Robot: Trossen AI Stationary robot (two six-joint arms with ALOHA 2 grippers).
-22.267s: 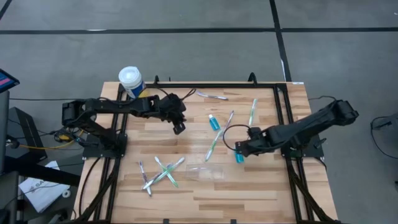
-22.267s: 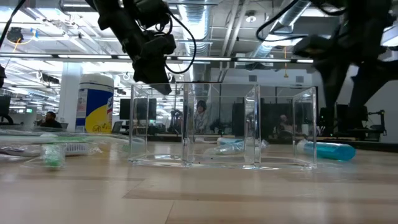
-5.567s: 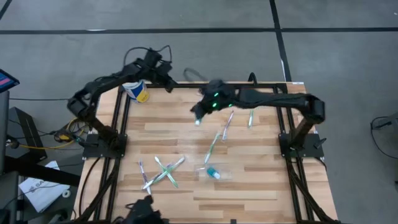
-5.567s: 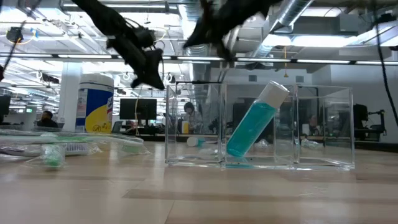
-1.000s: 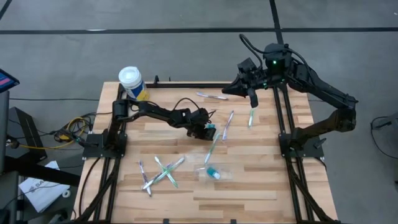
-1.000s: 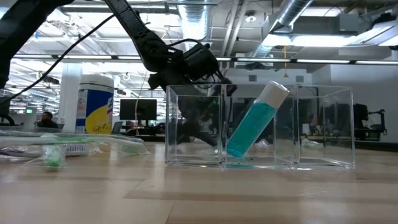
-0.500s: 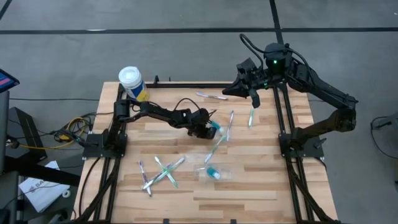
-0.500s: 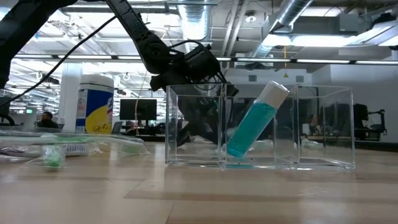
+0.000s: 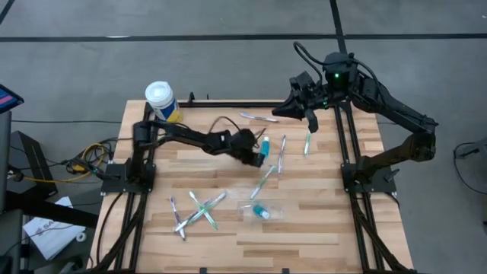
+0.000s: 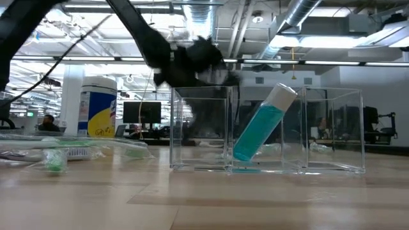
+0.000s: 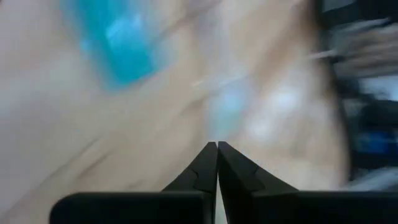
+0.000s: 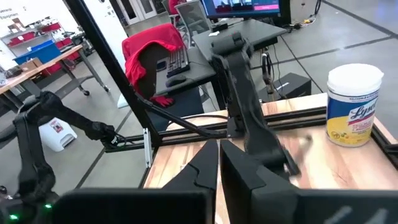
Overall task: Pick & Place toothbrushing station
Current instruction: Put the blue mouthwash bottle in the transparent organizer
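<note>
A clear plastic cup [image 9: 259, 211] stands near the table's middle with a teal tube [image 10: 262, 131] leaning inside it. A second teal tube [image 9: 264, 146] lies on the wood just beside my left gripper [image 9: 255, 152]. That gripper is shut, with nothing between its fingers [image 11: 216, 146]; the tube [image 11: 118, 43] shows beyond them. Thin toothbrushes lie loose: a green-white one [image 9: 266, 176], a purple one [image 9: 280, 148], a green one [image 9: 308, 141] and a crossed bunch [image 9: 198, 211]. My right gripper [image 9: 285, 103] hangs shut above the far right edge.
A white-capped canister with a yellow label [image 9: 160, 99] stands at the far left corner. One more toothbrush [image 9: 259, 117] lies near the far edge. Black frame rails [image 9: 346, 152] run along the table's sides. Bare wood lies at the near right.
My left gripper has shut and come down low behind the clear cup, moving to the right; it is blurred with motion. My right gripper has risen and moved toward the far edge.
</note>
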